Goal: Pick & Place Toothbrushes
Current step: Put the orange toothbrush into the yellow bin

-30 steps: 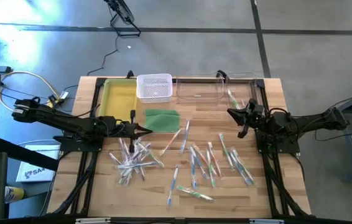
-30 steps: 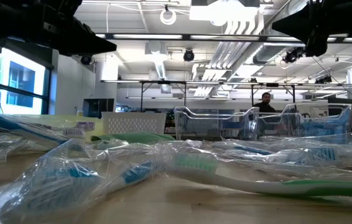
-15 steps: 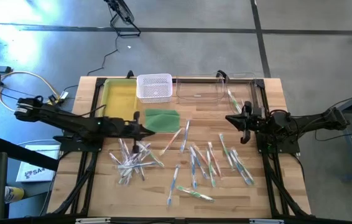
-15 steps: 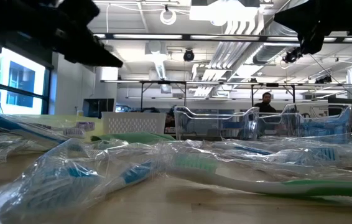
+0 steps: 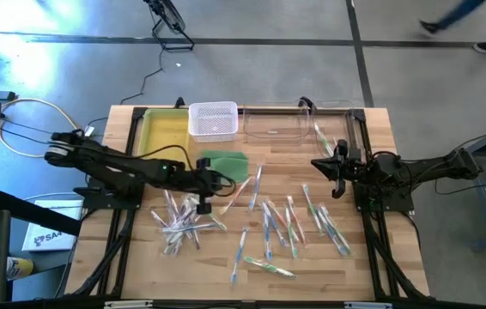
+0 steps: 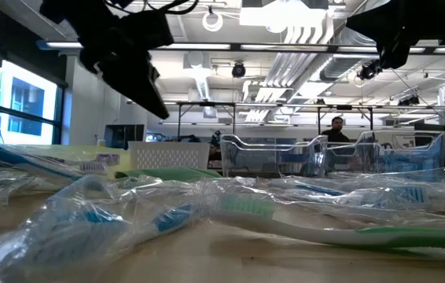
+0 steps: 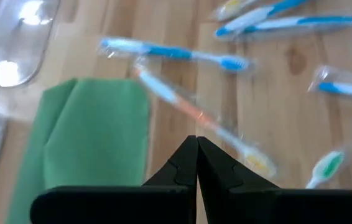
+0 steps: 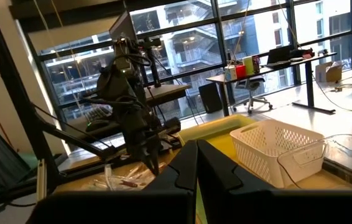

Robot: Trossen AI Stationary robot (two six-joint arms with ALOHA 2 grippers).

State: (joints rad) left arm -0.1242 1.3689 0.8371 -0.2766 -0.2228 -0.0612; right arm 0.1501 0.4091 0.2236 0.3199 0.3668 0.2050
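Left tool (image 5: 226, 182), fingers together, empty, has swung out past green pad (image 5: 224, 165), now over counter (image 5: 140, 257) just in front of pad, above orange-handled toothbrush (image 7: 194, 115). Likely lining up pick; fingers must part first. Toothbrushes (image 5: 269, 225) scattered on counter right of pad, unmoved. Right tool (image 5: 339, 167), fingers together, empty, waits far right of pad.

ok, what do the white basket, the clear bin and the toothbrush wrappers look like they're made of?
White basket: likely rigid plastic, matte, with a perforated grid of holes in its walls.
Clear bin: probably hard transparent plastic; the wood shows through and its rim glints.
Toothbrush wrappers: thin clear film, glossy and crinkled, with creases catching the light.
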